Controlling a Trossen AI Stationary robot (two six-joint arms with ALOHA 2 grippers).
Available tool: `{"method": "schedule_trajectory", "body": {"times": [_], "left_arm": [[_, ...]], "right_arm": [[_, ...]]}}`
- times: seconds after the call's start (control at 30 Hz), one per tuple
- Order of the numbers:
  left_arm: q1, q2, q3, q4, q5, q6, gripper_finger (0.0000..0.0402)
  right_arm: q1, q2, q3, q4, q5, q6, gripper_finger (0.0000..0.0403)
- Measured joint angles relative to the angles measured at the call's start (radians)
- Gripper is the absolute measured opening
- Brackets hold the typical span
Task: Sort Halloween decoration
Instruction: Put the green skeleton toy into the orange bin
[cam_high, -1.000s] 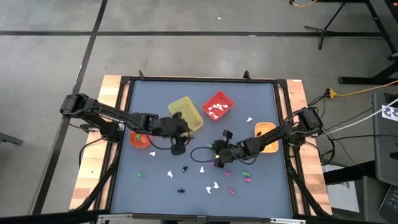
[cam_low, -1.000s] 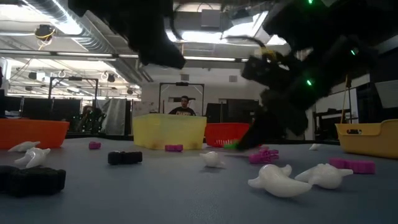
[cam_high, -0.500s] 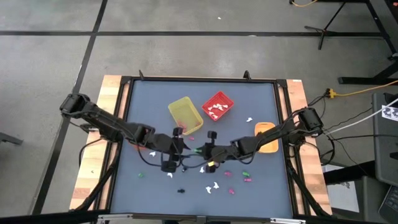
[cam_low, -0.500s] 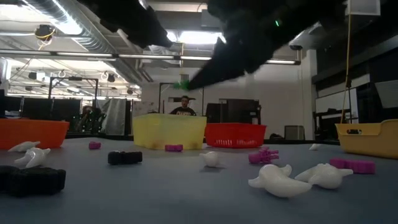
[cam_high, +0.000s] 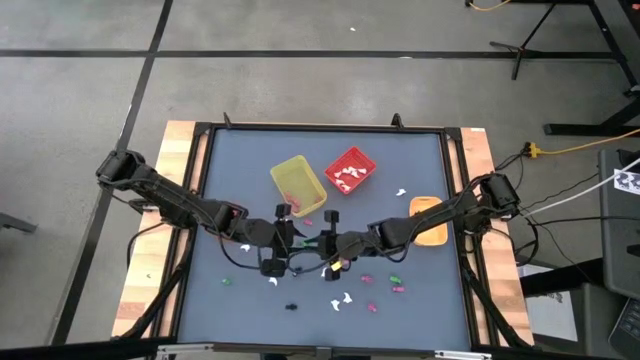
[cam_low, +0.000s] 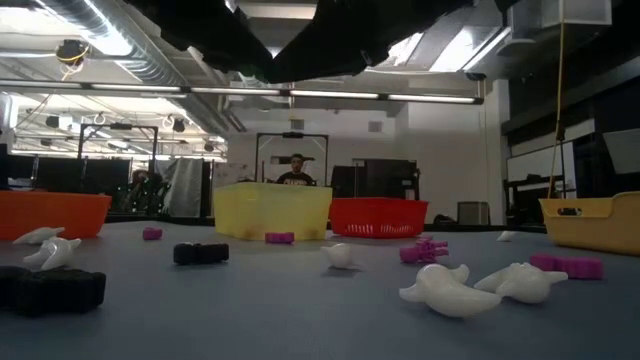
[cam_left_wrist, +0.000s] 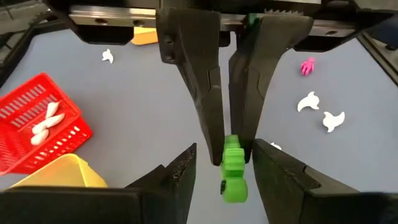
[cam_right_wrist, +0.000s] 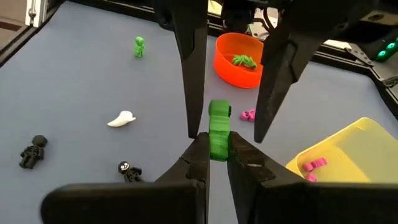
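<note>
The green trinket (cam_right_wrist: 219, 134) hangs mid-air over the middle of the surface (cam_high: 420, 170), clamped in the right pincer (cam_right_wrist: 216, 149), with the left pincer (cam_left_wrist: 222, 163) spread apart on either side of it. Half a second ago the two pincers were slightly farther apart. Other trinkets lie toward 6 o'clock, the yellow bin (cam_high: 297, 185) and red bin (cam_high: 350, 170) toward 12. Behind, a person (cam_low: 296, 172) stands in the workshop.

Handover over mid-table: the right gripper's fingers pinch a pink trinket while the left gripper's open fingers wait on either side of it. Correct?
Not quite: the trinket is green, not pink, as the right wrist view shows. The right gripper does pinch it, and the left gripper fingers stand open on either side.
</note>
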Motion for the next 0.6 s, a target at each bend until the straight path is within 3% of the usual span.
{"method": "schedule_trajectory", "body": {"times": [0.6], "left_arm": [[0.0,0.0,0.0,-0.087,-0.001,-0.006,0.0127]], "right_arm": [[0.001,0.0,0.002,-0.013,0.0,-0.048,0.0035]]}}
